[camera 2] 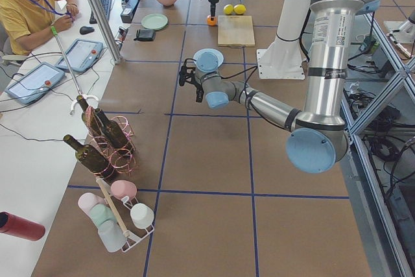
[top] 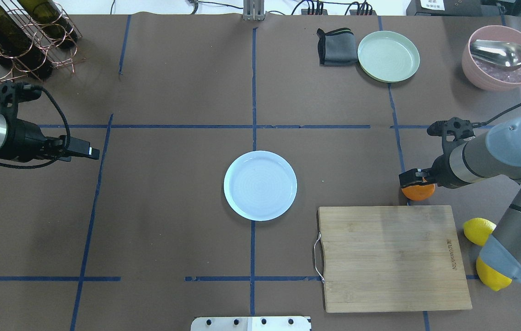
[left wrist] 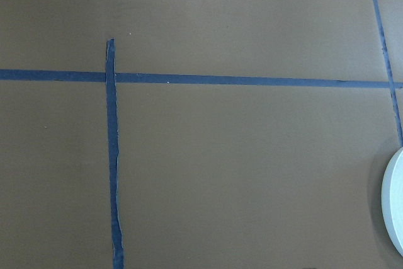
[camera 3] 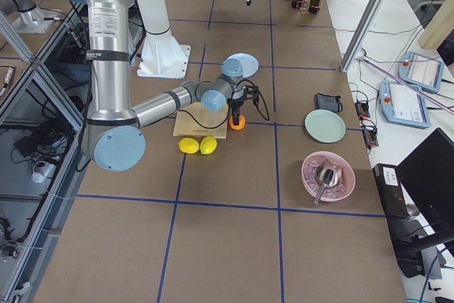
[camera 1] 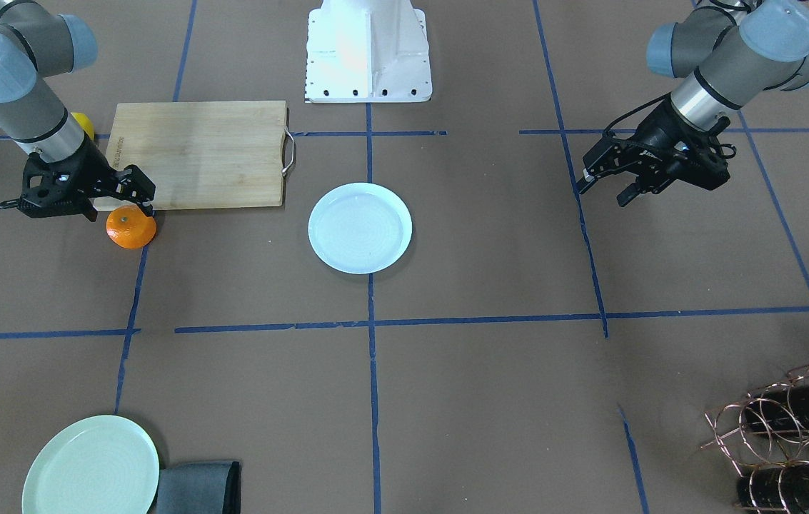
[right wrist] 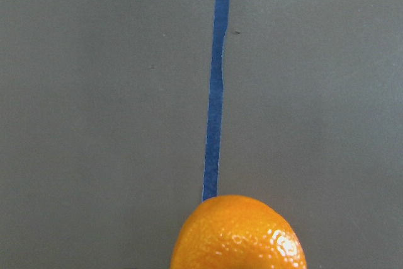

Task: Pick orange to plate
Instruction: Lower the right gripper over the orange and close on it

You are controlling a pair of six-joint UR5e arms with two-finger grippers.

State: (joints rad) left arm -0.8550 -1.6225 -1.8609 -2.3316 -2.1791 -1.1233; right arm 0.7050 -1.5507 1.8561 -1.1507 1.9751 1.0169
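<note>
The orange [camera 1: 131,228] lies on the brown table by the far corner of the cutting board [camera 1: 197,153]. My right gripper [camera 1: 138,194] points straight down just over the orange [top: 420,192] and looks open, its fingertips near the fruit's top; I cannot tell whether they touch. The right wrist view shows the orange [right wrist: 239,236] at the bottom edge on a blue tape line, with no fingers in sight. The white plate [top: 260,185] sits bare at the table's middle, well apart from the fruit. My left gripper [camera 1: 605,190] hangs open and holds nothing, far to the plate's other side.
Two lemons [top: 478,230] lie beside the cutting board [top: 391,257] under my right arm. A pale green plate [top: 388,56], a grey cloth [top: 334,46] and a pink bowl with a spoon [top: 501,57] stand at the far right. A wine rack [top: 12,37] is far left.
</note>
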